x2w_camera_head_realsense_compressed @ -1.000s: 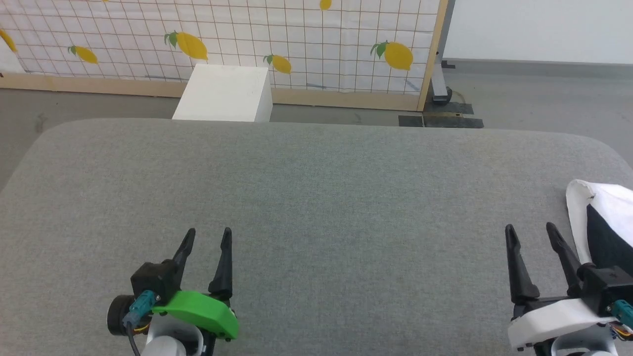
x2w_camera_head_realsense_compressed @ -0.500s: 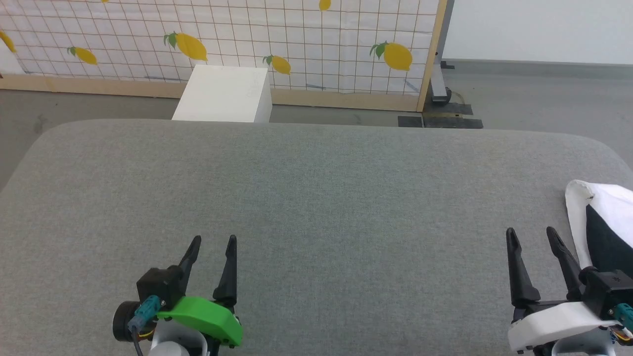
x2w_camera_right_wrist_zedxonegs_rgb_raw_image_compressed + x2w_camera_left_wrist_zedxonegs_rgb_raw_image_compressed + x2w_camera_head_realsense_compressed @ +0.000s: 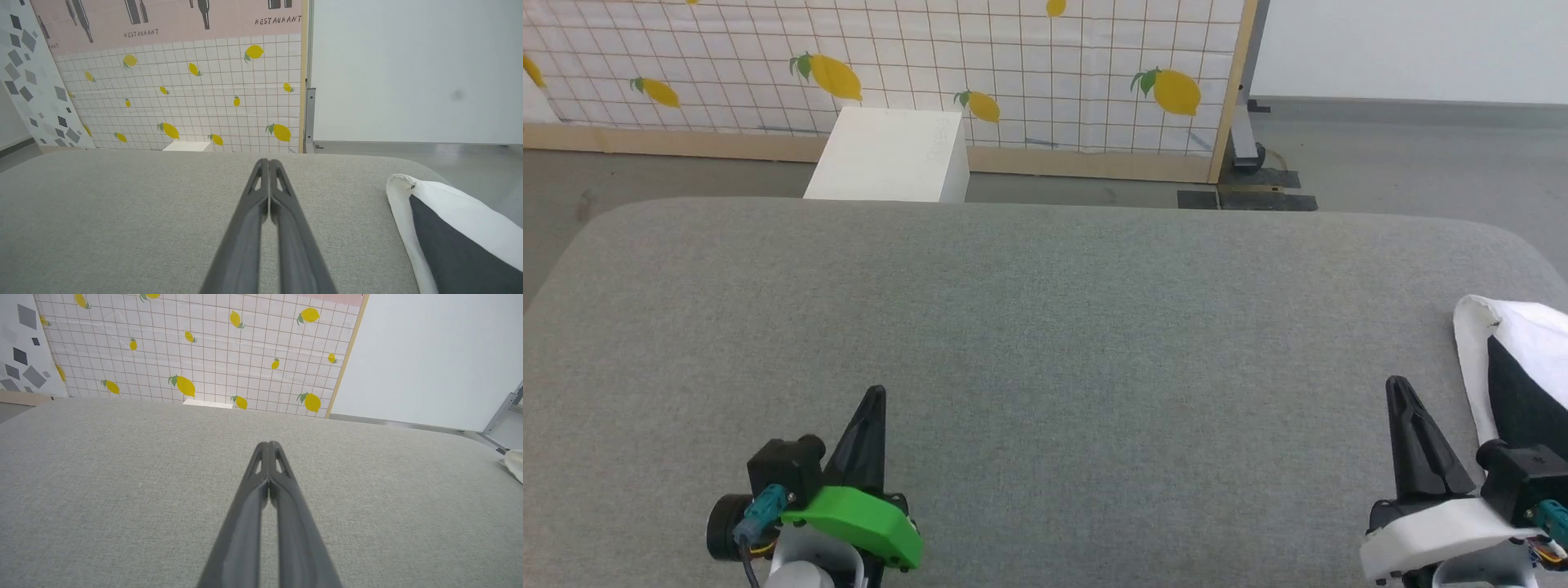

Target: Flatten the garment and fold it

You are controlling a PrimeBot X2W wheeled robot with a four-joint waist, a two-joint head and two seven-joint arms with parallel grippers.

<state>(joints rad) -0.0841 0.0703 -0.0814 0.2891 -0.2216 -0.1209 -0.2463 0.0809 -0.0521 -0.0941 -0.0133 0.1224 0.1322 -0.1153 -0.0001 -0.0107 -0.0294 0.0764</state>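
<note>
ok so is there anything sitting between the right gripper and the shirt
Nothing visible does. The right gripper, shut and empty, sits just left of the garment, with only bare grey table between them.

At seven o'clock in the head view, the left gripper (image 3: pixel 876 396) has long black fingers (image 3: pixel 866 445) tapering to a point. Behind them sits a curved green cover (image 3: pixel 862 527), with a black box (image 3: pixel 784 465), a teal plug (image 3: pixel 760 502), a dark cable (image 3: pixel 745 567) and a round black disc (image 3: pixel 719 535) at its nine o'clock, over a white forearm (image 3: pixel 805 572). At five o'clock, the right gripper (image 3: pixel 1398 385) has a white cover (image 3: pixel 1437 531), a second box (image 3: pixel 1523 478), a second plug (image 3: pixel 1553 518) and orange wires (image 3: pixel 1547 547). The wrist views show a narrow slot (image 3: pixel 258 465) near each tip.
</note>
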